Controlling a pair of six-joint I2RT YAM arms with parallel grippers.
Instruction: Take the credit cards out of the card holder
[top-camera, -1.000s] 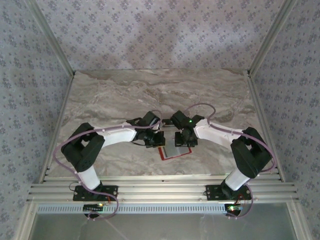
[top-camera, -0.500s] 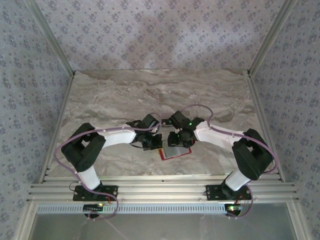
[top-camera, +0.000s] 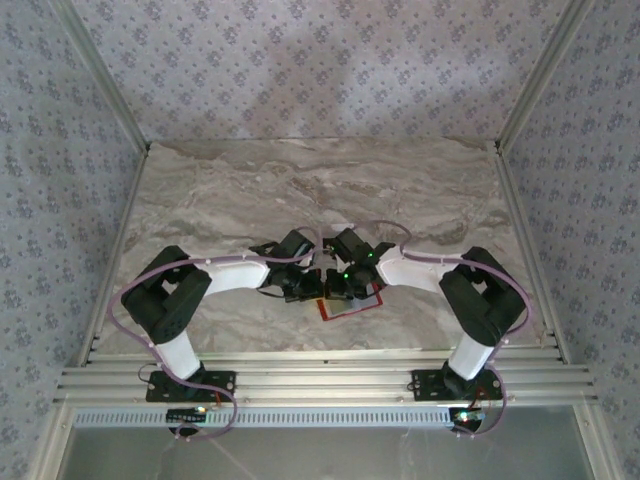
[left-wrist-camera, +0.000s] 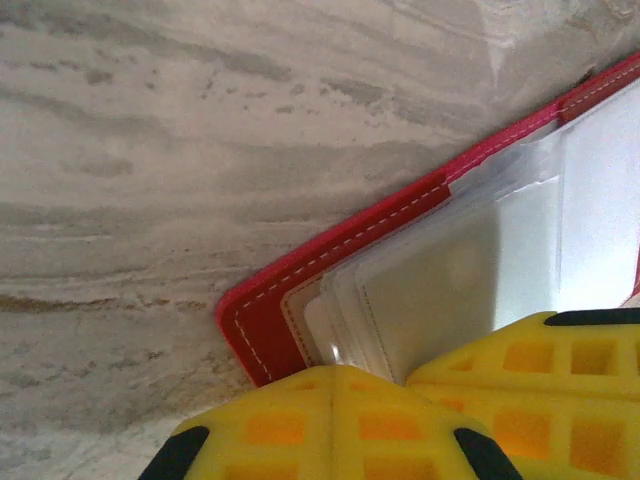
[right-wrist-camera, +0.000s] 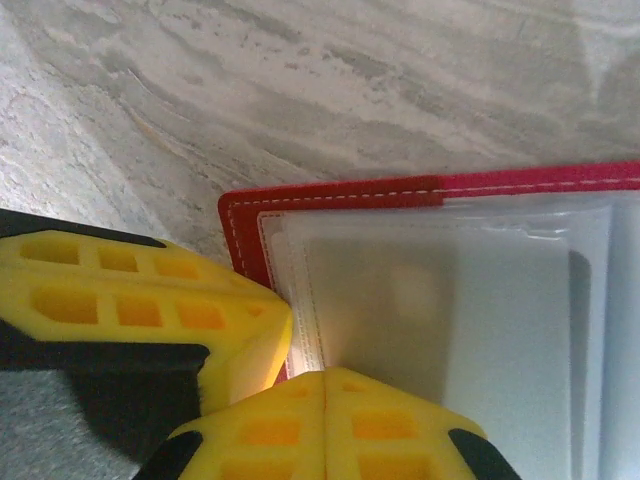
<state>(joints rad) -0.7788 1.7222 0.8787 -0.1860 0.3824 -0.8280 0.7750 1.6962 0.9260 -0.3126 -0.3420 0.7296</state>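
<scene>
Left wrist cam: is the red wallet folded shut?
No, the wallet lies open on the table, its clear card sleeves exposed.

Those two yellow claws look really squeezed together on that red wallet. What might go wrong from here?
1. The left gripper and right gripper are shut side by side at a corner of the card holder; a pull could knock them together.
2. The cards sit inside clear sleeves, so a pinch might catch a sleeve and lift the whole holder.
3. The holder lies loose on the smooth table and might slide.
</scene>
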